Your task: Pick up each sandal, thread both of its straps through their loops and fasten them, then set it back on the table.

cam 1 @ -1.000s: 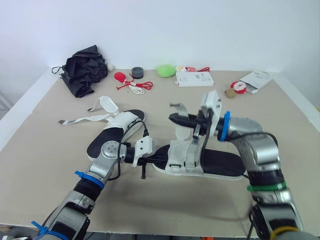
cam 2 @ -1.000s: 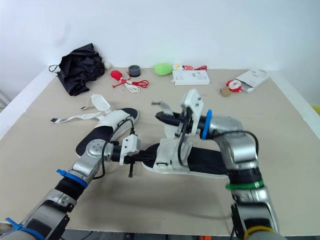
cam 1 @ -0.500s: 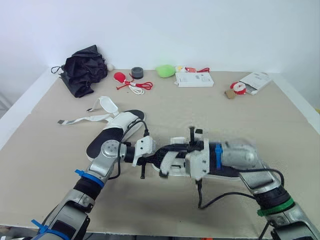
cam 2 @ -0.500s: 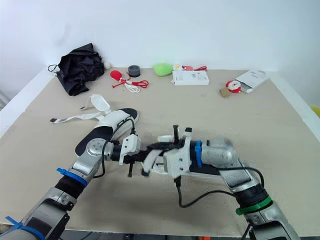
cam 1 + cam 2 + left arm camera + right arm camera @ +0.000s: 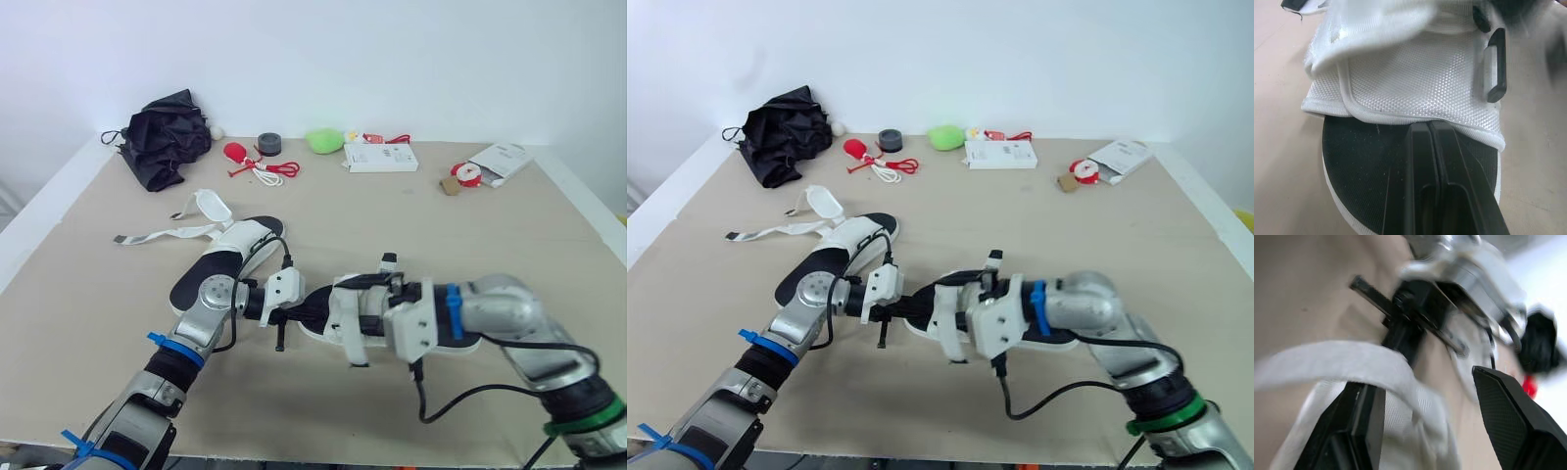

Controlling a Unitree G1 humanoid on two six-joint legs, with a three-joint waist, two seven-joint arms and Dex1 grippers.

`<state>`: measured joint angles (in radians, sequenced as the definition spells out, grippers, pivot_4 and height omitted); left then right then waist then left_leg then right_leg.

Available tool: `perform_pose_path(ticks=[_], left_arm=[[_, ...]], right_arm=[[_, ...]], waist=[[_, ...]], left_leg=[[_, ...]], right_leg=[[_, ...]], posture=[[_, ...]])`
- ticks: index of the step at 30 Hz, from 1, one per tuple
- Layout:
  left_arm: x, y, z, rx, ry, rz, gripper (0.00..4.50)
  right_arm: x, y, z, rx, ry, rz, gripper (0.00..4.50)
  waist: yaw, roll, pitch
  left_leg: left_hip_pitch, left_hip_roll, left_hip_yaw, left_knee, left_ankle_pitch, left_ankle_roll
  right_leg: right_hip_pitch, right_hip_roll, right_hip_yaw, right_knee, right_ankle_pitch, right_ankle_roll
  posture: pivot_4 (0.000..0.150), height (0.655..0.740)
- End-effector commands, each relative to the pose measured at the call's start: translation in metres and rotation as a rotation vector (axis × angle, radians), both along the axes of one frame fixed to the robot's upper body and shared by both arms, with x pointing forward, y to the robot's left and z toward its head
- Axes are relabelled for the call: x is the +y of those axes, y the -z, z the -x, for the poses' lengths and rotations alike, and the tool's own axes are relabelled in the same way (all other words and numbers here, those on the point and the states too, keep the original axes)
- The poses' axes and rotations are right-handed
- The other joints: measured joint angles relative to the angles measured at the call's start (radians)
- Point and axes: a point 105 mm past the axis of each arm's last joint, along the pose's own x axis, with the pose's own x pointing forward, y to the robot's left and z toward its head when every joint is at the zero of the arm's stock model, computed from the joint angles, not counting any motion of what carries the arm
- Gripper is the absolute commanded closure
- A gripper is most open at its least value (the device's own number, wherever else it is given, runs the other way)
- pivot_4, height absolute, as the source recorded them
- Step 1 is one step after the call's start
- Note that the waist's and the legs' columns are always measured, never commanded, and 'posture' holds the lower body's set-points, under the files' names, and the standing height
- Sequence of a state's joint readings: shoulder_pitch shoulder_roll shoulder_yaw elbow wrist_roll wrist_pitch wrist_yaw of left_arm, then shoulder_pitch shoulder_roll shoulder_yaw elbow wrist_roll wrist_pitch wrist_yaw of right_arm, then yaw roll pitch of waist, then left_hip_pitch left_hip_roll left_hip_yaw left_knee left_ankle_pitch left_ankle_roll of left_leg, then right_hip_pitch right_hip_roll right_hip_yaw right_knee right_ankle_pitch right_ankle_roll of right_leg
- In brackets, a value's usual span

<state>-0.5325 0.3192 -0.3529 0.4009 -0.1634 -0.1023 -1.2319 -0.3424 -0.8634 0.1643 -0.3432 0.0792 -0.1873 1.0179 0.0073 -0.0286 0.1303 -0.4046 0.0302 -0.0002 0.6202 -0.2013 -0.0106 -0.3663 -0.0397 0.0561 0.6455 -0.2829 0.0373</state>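
Note:
The near sandal (image 5: 446,328), black-soled with white straps (image 5: 349,315), lies on the table in front of me. My left gripper (image 5: 312,305) is shut, its joined fingertips (image 5: 1427,129) resting on the black sole at the toe end, right against the white mesh upper (image 5: 1410,83). My right gripper (image 5: 364,305) lies low over the sandal's middle, open. A white strap (image 5: 1342,362) crosses in front of one of its fingers (image 5: 1352,431); the other finger (image 5: 1513,416) stands well apart. A second sandal (image 5: 220,259) lies further left, its loose straps (image 5: 167,233) spread out.
Along the table's far side lie a black folded umbrella (image 5: 165,137), a red item with cord (image 5: 257,164), a grey tape roll (image 5: 269,143), a green object (image 5: 324,138), a white box (image 5: 380,155) and a booklet (image 5: 502,157).
My right arm has swung down from holding a strap up above the sandal to lying low across it, and its jaws have opened. The strap has dropped. The left gripper has stayed put.

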Motion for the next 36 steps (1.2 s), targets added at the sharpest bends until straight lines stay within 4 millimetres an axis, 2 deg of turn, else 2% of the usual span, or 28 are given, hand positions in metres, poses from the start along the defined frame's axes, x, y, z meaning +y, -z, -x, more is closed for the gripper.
perform_pose_path(ticks=[1,3,4,5,7,11,12,16,19,22,25,30,36], left_arm=[[0.019,0.069,0.023,0.221,-0.009,-0.228,4.50],[0.019,0.069,0.023,0.221,-0.009,-0.228,4.50],[0.018,0.069,0.023,0.222,-0.002,-0.228,4.50],[0.016,0.069,0.023,0.224,0.005,-0.228,4.50],[0.014,0.070,0.024,0.228,0.018,-0.228,4.50],[0.013,0.070,0.025,0.233,0.029,-0.229,4.50],[0.013,0.071,0.025,0.233,0.031,-0.229,4.50],[0.013,0.071,0.025,0.234,0.032,-0.229,4.50],[0.014,0.071,0.026,0.237,0.033,-0.230,4.50],[0.014,0.071,0.027,0.238,0.033,-0.230,4.50],[0.015,0.071,0.027,0.239,0.034,-0.231,4.50],[0.015,0.071,0.027,0.239,0.034,-0.231,4.50],[0.015,0.071,0.027,0.239,0.034,-0.231,4.50]], right_arm=[[0.004,-0.017,0.007,0.009,0.001,-0.043,1.41],[0.004,-0.018,0.007,0.016,0.006,-0.042,1.41],[-0.018,-0.021,0.027,0.230,0.071,-0.089,1.41],[-0.029,-0.021,0.048,0.397,0.087,-0.101,1.41],[-0.036,-0.014,0.083,0.609,0.092,-0.080,1.41],[-0.044,0.006,0.102,0.740,0.173,-0.055,1.41],[-0.045,0.009,0.105,0.771,0.193,-0.060,1.41],[-0.043,0.013,0.109,0.935,0.273,-0.128,1.41],[-0.035,0.031,0.110,1.182,0.365,-0.158,1.41],[-0.029,0.042,0.107,1.281,0.426,-0.169,1.41],[-0.026,0.050,0.102,1.313,0.477,-0.161,1.41],[-0.023,0.050,0.100,1.325,0.495,-0.158,1.41],[-0.022,0.049,0.099,1.331,0.503,-0.158,1.41]], waist=[[0.000,-0.002,-0.001],[0.000,-0.001,-0.001],[0.003,-0.001,-0.001],[0.015,0.000,0.000],[0.023,-0.002,-0.002],[0.008,-0.004,-0.006],[0.007,-0.003,-0.006],[0.002,-0.003,-0.006],[0.001,-0.003,-0.006],[0.002,-0.005,-0.005],[0.003,-0.005,-0.005],[0.003,-0.005,-0.005],[0.003,-0.005,-0.005]], left_leg=[[0.000,0.000,0.000,0.000,0.000,0.000],[0.000,0.000,0.000,0.000,0.000,0.000],[0.000,0.000,0.000,0.000,0.000,0.000],[-0.001,0.000,-0.001,0.000,0.000,0.000],[-0.003,-0.001,-0.003,0.000,-0.002,-0.002],[0.002,-0.001,-0.004,0.002,-0.009,-0.001],[0.003,-0.001,-0.006,0.003,-0.009,-0.001],[0.005,-0.001,-0.006,0.004,-0.008,0.000],[0.008,-0.001,-0.005,0.003,-0.008,0.000],[0.007,-0.001,-0.006,0.002,-0.008,0.000],[0.006,-0.002,-0.007,0.001,-0.009,-0.001],[0.001,-0.003,-0.008,0.001,-0.009,0.000],[0.001,-0.003,-0.009,0.001,-0.009,0.000]], right_leg=[[0.000,0.000,-0.001,0.000,-0.002,0.002],[0.000,0.001,-0.001,0.000,-0.003,0.004],[0.000,0.000,-0.001,0.000,-0.004,0.004],[-0.001,0.000,-0.002,0.000,-0.004,0.004],[0.000,-0.004,-0.006,0.000,-0.006,0.004],[0.011,-0.001,-0.003,-0.002,-0.008,0.005],[0.011,-0.003,-0.004,-0.003,-0.013,0.012],[0.012,-0.004,-0.004,-0.003,-0.014,0.008],[0.012,-0.006,-0.004,-0.003,-0.014,0.008],[0.012,-0.006,-0.006,-0.004,-0.015,0.007],[0.011,-0.007,-0.006,-0.005,-0.017,0.008],[0.012,-0.006,-0.006,-0.005,-0.014,0.014],[0.011,-0.006,-0.007,-0.005,-0.017,0.010]], posture=[[0.150,0.7400],[0.150,0.7400],[0.150,0.7400],[0.150,0.7400],[0.150,0.7400],[0.150,0.7400],[0.150,0.7400],[0.150,0.7400],[0.150,0.7400],[0.150,0.7400],[0.150,0.7400],[0.150,0.7400],[0.150,0.7400]])
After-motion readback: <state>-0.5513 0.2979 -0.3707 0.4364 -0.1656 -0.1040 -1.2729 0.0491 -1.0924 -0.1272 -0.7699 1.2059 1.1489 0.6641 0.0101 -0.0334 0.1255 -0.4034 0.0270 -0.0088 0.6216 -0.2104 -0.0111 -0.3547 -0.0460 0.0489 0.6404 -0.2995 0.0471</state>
